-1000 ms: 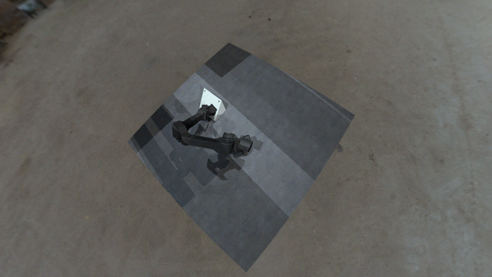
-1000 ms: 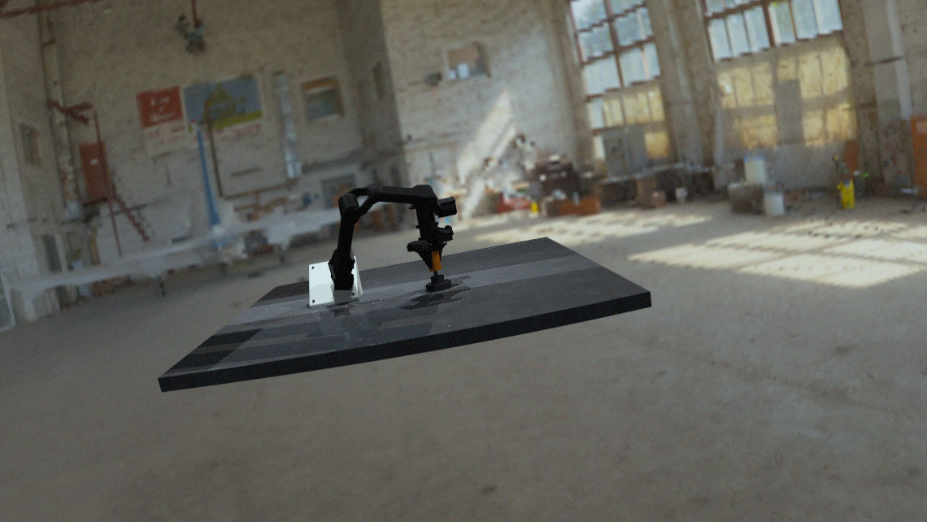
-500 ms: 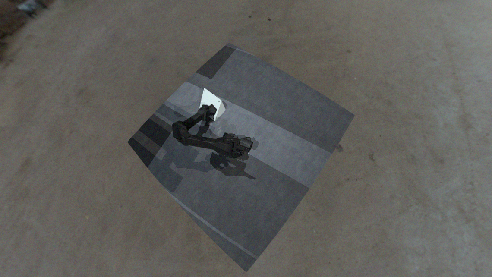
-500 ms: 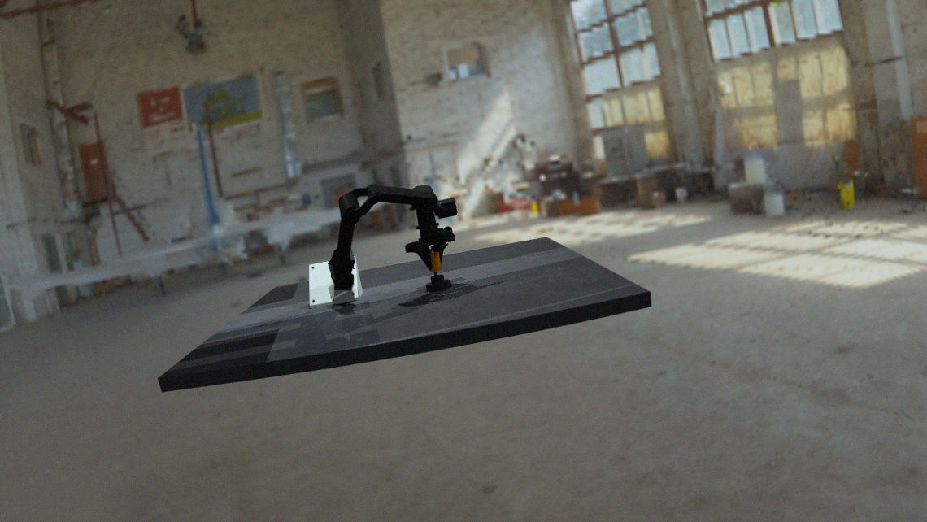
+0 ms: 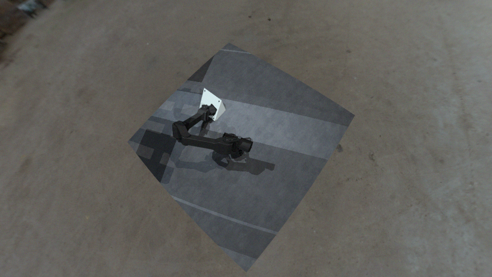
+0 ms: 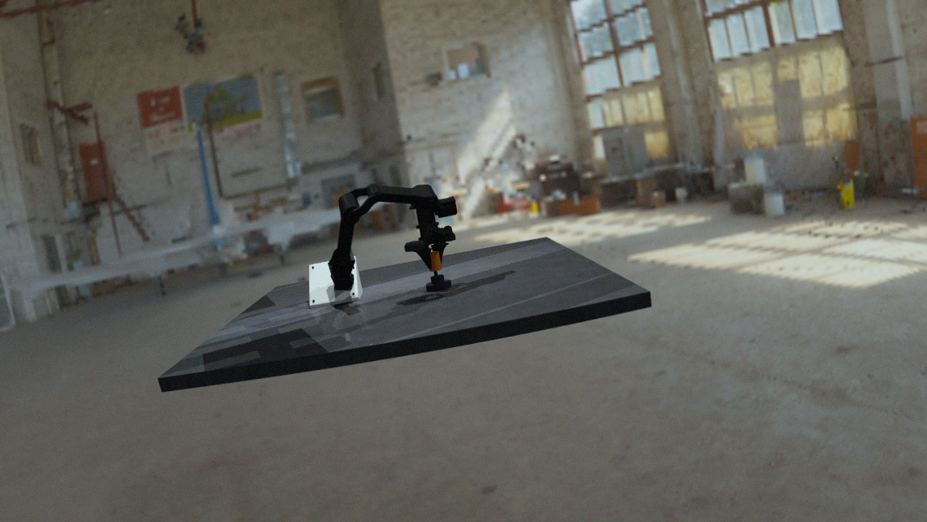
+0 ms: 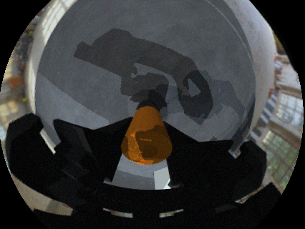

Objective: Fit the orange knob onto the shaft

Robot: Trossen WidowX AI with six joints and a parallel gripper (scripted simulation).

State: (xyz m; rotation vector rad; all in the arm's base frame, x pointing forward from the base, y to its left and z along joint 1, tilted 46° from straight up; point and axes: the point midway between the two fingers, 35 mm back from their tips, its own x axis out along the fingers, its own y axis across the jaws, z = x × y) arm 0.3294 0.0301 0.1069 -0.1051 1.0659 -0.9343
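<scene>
My gripper [image 6: 435, 254] is shut on the orange knob [image 6: 436, 260] and holds it upright, pointing straight down. The dark round pedestal [image 6: 438, 283] stands on the grey board right under the knob. A short stretch of the dark shaft shows between knob and pedestal, so the knob sits above the pedestal. In the wrist view the knob [image 7: 145, 137] fills the space between my two black fingers [image 7: 143, 152], and the pedestal [image 7: 152, 99] shows only as a dark patch at its far end. In the overhead view the arm's wrist [image 5: 241, 146] covers the knob and the pedestal.
The arm's white base bracket [image 6: 332, 283] stands at the board's back left; it also shows in the overhead view [image 5: 211, 103]. The grey patterned board [image 5: 242, 155] lies on a concrete floor. The arm's shadow falls on the board to the right of the pedestal.
</scene>
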